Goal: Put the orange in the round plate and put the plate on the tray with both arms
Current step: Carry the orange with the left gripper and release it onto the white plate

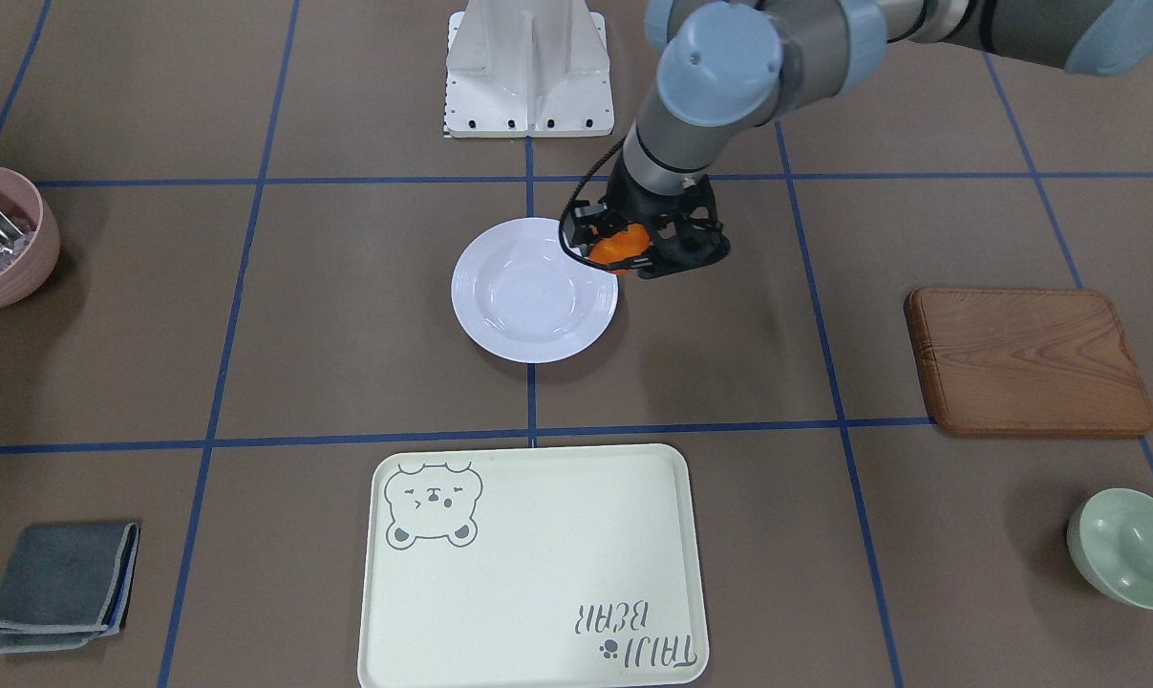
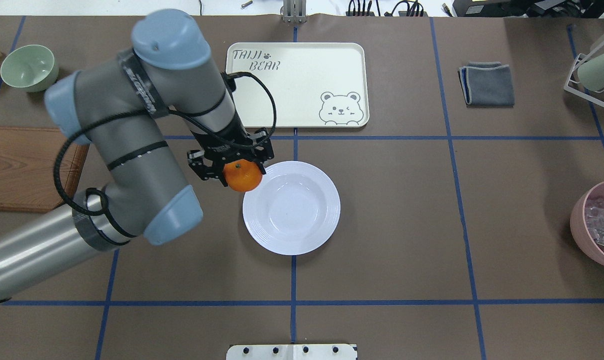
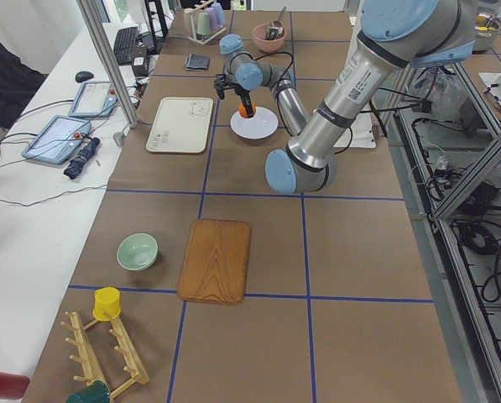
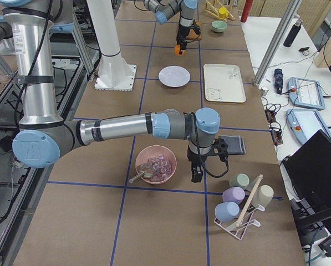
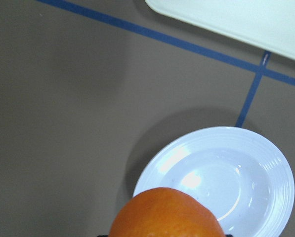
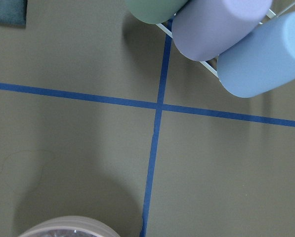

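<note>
My left gripper is shut on the orange and holds it in the air over the far-left rim of the round plate. The white plate has nothing in it and sits on the brown table at the middle. In the left wrist view the orange fills the bottom edge, with the plate below it. The cream tray with the bear face lies beyond the plate. My right gripper shows only in the exterior right view, low over the table; it is open.
A wooden board and a green bowl are at the left. A folded grey cloth and a pink bowl with cutlery are at the right. A rack of cups stands beside the right gripper.
</note>
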Tool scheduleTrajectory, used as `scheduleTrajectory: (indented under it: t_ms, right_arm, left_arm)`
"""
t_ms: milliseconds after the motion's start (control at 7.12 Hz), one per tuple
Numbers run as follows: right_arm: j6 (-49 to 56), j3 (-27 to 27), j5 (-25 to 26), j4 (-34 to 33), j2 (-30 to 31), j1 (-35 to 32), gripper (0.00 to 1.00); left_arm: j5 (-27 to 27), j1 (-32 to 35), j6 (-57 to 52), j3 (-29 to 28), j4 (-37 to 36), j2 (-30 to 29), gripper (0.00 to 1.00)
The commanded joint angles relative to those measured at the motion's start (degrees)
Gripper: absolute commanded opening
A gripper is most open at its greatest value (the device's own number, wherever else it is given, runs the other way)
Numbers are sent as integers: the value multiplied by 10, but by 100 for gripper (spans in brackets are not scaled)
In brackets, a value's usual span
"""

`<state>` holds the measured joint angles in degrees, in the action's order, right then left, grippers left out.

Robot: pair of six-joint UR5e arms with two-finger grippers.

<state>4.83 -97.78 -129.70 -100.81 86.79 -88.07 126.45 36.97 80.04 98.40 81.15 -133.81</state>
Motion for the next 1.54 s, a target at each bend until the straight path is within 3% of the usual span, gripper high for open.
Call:
scheduleTrajectory:
  t_ms: [0,281,702,842,982,1404]
  right_arm:
    - [-8,-4,-19,0,-2,0,100]
    - [-9,-5,-47,-1,-3,0,100]
    - [-8,-10,-57,-1,-2,-1,100]
    - [-8,-12,-71,-1,-2,-1,100]
    - [-7,-11,-73,0,-3,-1,100]
    - [-9,-31,-92,0,-13,0,100]
  left_arm:
    - [-37,-42,30,-55,50,-22,0]
    - [-73,-67,51,-117,125,-24,0]
    - [-81,-75,50,-141,152,-29,4]
    - [-81,-78,50,-141,152,-28,33]
    - [-81,-78,49,-137,151,-28,96]
    - [-77,-25,54,-67,143,-19,100]
